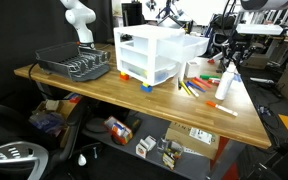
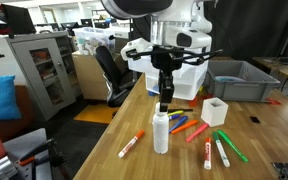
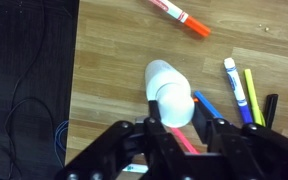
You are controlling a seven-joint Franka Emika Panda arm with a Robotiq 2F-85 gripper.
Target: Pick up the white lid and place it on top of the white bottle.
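my fingers (image 2: 164, 99) clamped on small round white lid (image 3: 175, 104); lid parked right over neck of slim white plastic bottle (image 2: 161, 134), can't tell if it's touching; bottle upright near edge of wooden worktop (image 1: 104, 92); white marker with orange cap (image 2: 130, 145) lying just beside it on one side, bunch of coloured markers (image 2: 196, 131) scattered on other; white plastic drawer unit (image 1: 149, 52) well apart
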